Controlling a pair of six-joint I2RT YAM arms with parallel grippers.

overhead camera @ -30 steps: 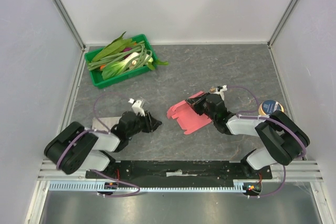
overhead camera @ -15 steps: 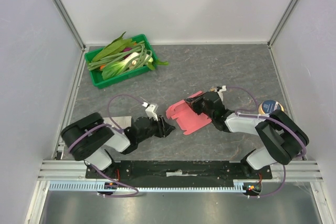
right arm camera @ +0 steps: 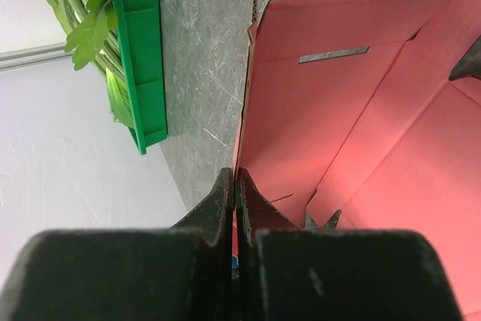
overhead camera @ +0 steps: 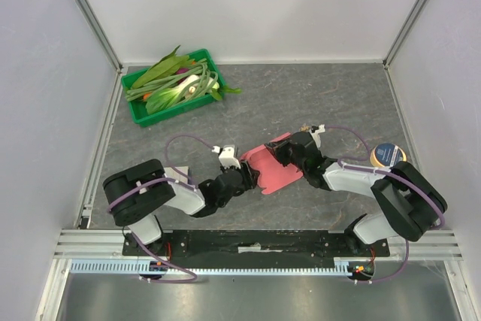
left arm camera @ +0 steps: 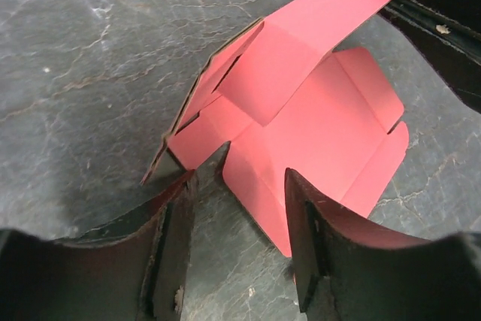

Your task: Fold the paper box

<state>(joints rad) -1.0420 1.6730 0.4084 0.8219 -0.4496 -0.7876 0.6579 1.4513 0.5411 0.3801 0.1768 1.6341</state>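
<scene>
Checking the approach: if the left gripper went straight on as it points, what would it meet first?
The paper box: its near edge apparently lies just ahead of the open left gripper.

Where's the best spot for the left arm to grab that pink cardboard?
Probably the paper box's tilted-up side flap, from the near side, where the open left gripper sits: it stands off the table, so jaws fit either face; flat panels offer no edge.

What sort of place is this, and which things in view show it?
Probably a robot lab test cell: white walls and metal posts enclose the table, a left arm and right arm are bolted at its edge; a tray of greens looks like a prop.
</scene>
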